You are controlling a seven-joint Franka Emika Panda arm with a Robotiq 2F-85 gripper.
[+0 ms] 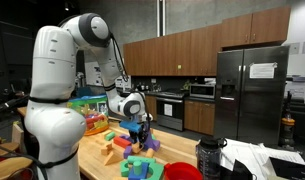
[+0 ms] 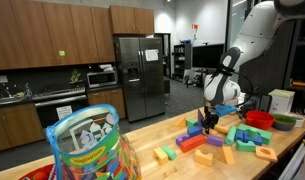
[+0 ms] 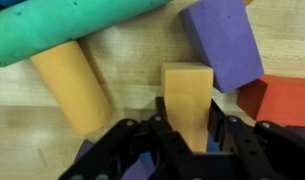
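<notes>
So the hand (image 3: 187, 135) is clamped on a tan-orange foam block (image 3: 187, 92), with the fingers pinching it from both sides. You can see it best in the wrist view. The block sits on the wooden surface (image 3: 132, 62) in the middle of a pile of foam shapes, though I can't tell if it's lifted off at all. An orange cylinder (image 3: 72, 88) lies just beside it on one side, a purple block (image 3: 224, 40) nearly touches its far corner, and a red block (image 3: 277, 100) is close on the other side. A long teal cylinder (image 3: 72, 30) lies across the orange one's far end. In an exterior view the arm (image 2: 232, 70) bends down over the pile.
</notes>
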